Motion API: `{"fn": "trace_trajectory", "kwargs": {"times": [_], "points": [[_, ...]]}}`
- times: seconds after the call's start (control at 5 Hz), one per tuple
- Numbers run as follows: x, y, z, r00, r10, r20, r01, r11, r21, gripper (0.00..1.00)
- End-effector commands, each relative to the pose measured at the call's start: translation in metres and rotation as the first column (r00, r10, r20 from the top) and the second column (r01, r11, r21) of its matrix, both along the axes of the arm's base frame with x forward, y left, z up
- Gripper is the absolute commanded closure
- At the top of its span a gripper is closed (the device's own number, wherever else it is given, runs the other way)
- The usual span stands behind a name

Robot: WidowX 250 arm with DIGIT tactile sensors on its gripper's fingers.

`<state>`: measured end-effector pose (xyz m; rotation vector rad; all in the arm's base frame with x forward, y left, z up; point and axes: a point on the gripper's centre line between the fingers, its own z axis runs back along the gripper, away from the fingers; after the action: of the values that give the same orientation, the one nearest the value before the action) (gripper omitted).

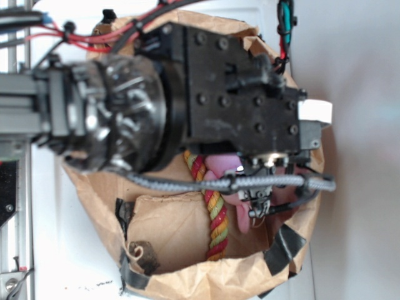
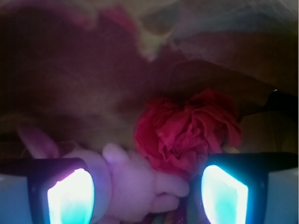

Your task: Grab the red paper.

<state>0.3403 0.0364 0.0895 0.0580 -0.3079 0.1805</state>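
Note:
The red paper (image 2: 187,133) is a crumpled bright red wad with rose-like folds, lying on the bag floor just beyond my right finger in the wrist view. My gripper (image 2: 147,196) is open, its glowing pads (image 2: 70,196) wide apart. The pink plush bunny (image 2: 135,182) lies between the fingers, touching the paper's lower left edge. In the exterior view my arm (image 1: 237,87) hangs over the bag and hides the red paper.
A brown paper bag (image 1: 187,275) with black tape patches surrounds everything. A red-yellow-green twisted rope (image 1: 215,219) lies inside it next to the pink bunny (image 1: 222,169). Bag walls close in on all sides.

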Motion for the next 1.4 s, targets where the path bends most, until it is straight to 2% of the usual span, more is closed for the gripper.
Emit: {"fn": "trace_trajectory", "kwargs": {"times": [0.0, 1.0, 1.2], "points": [[0.0097, 0.0257, 0.0241, 0.994, 0.056, 0.094, -0.060, 0.998, 0.036, 0.00], [0.0119, 0.0261, 0.0216, 0.995, 0.050, 0.091, -0.052, 0.998, 0.026, 0.00], [0.0110, 0.0256, 0.0147, 0.992, 0.049, 0.112, -0.053, 0.998, 0.029, 0.00]]}}
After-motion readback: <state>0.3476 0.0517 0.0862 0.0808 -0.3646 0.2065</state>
